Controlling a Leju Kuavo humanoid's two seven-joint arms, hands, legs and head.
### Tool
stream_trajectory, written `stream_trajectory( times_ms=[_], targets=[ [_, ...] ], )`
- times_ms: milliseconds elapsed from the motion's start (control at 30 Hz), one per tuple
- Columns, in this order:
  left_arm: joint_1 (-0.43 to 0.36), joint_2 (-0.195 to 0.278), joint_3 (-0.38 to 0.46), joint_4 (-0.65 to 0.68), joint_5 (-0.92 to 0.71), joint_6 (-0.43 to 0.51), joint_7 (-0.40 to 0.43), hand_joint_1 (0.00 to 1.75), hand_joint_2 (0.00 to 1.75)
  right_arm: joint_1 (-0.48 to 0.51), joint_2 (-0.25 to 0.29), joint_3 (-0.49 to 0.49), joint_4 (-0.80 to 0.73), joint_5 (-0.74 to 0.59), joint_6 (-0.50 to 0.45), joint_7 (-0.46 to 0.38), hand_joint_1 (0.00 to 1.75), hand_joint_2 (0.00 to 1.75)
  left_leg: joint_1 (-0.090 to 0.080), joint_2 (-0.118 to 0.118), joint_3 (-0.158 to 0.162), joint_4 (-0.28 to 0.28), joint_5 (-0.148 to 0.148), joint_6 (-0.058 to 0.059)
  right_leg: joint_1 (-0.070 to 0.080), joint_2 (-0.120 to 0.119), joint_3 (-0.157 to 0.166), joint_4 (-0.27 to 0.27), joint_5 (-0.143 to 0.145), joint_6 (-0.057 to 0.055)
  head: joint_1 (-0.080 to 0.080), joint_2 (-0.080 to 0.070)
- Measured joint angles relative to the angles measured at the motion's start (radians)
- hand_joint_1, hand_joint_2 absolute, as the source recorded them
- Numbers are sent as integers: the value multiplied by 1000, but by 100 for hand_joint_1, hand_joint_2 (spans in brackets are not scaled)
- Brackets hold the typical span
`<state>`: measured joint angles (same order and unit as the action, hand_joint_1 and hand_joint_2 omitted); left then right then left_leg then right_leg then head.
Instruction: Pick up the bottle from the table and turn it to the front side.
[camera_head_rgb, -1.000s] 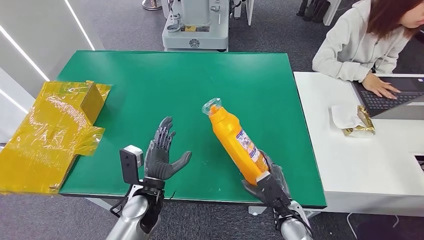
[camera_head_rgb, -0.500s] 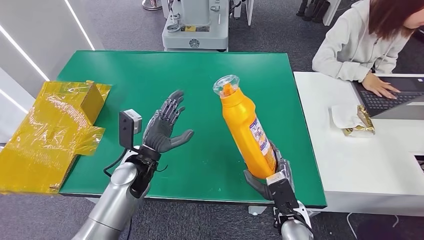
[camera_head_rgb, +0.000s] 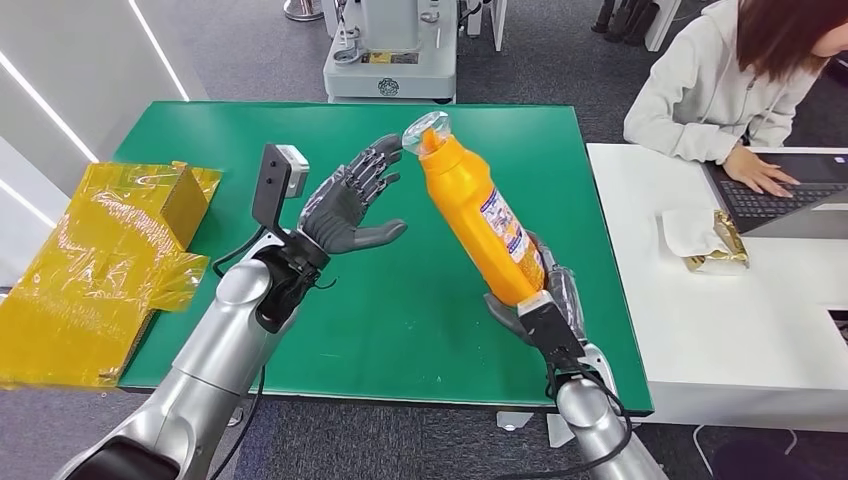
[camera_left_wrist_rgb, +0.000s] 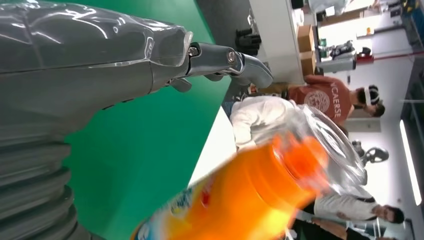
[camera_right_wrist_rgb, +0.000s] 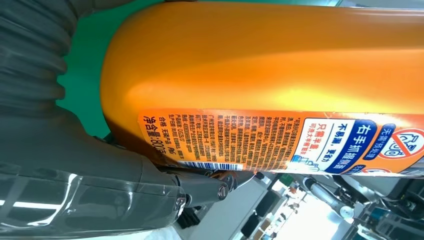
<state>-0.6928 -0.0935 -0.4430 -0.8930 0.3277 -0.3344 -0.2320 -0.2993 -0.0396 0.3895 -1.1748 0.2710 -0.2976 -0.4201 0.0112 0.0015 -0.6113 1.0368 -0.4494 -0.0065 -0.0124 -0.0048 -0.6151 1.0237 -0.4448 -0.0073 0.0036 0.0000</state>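
bottle: orange plastic bottle w/ clear cap, lifted above green table, cap tilted toward 11 o'clock, label w/ barcode showing.
right hand: right hand grasps bottle's base.
left hand: left hand released, fingers spread, fingertips just beside cap.
3 o'clock: person in grey hoodie at laptop.

L robot hand was raised, palm facing bottle, fingers spread, holding nothing. R robot hand was lower, fingers wrapped round bottle base, arm bent.
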Motion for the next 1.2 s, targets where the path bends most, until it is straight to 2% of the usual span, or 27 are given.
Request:
stream_trajectory(
  times_ms=[200,467,600,933,1200],
  targets=[
    [-67,-8,-26,37,35,-17,24,0,175,-108,20,1,104,-15,1,-20,175,175,0,0,0,0,0,0,0,0,0,0,0,0,0,0],
    [-112,-29,-35,98,144,-81,73,0,175,-191,75,20,189,29,-30,8,175,175,0,0,0,0,0,0,0,0,0,0,0,0,0,0],
    [-130,-44,-43,133,162,-87,78,0,175,-213,94,22,223,35,-41,4,175,175,0,0,0,0,0,0,0,0,0,0,0,0,0,0],
    [-164,-91,-73,199,164,-69,28,0,175,-249,144,19,273,83,-109,-54,175,175,0,0,0,0,0,0,0,0,0,0,0,0,0,0],
    [-183,-111,-76,243,215,-96,34,0,175,-254,155,18,300,100,-134,-72,175,175,0,0,0,0,0,0,0,0,0,0,0,0,0,0]
  ],
)
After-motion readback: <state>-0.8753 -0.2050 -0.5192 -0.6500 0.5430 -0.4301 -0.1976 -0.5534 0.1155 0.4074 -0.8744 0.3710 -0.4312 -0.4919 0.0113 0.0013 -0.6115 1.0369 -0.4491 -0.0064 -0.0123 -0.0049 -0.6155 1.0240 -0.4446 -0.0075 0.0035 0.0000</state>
